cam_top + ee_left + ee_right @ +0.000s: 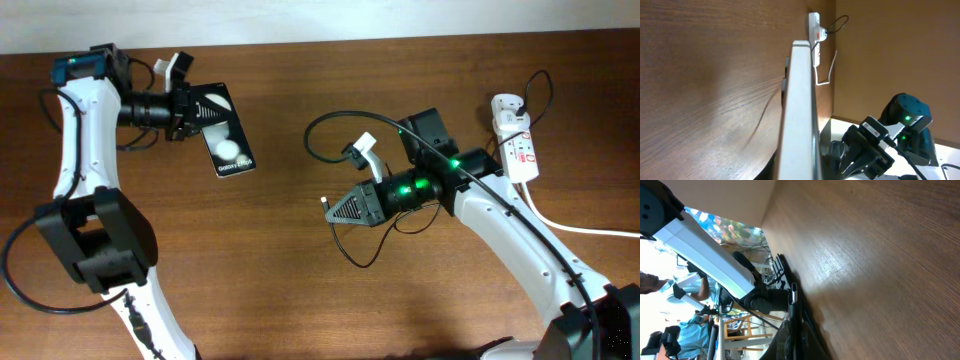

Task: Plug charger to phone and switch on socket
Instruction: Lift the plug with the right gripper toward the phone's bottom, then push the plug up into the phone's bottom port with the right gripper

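Black charger loops around right tool, between phone and socket

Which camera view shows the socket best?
The overhead view: the socket shows whole, from above. The left wrist view shows it only small and far away; the right wrist view does not show it.

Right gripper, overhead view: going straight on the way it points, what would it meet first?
The right gripper points left, slightly toward the near edge. Its line passes the phone without touching and crosses bare table; the first thing is probably the left arm's black joint, though height is unclear.
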Available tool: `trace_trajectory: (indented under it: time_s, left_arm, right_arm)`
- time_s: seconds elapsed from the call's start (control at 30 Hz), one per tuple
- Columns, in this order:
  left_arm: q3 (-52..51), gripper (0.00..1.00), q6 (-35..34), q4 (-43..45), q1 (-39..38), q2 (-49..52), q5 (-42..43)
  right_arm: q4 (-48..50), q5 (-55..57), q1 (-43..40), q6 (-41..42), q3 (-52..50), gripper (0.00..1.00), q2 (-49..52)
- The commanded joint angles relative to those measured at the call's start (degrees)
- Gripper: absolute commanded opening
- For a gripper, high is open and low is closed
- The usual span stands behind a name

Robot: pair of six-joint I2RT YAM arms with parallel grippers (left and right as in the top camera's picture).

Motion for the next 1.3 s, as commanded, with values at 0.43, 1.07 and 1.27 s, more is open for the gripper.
trace_trajectory:
  time_s: [0.43, 1.07, 1.27]
  left_arm:
    - [-0.07, 0.00, 0.94, 2.32, -0.02, -0.26, 14.03]
    - [-0.07, 0.00, 1.36, 7.37, -3.72, -0.26, 25.75]
    - [-0.07, 0.00, 1.36, 9.38, -6.75, -0.26, 25.75]
  right_arm:
    - [0.55, -1.88, -0.35, -0.33, -0.55, 0.04, -0.42]
    - [19.98, -7.61, -0.26, 16.50, -0.55, 0.04, -0.42]
    - [20.92, -7.58, 1.88, 16.68, -0.55, 0.04, -0.42]
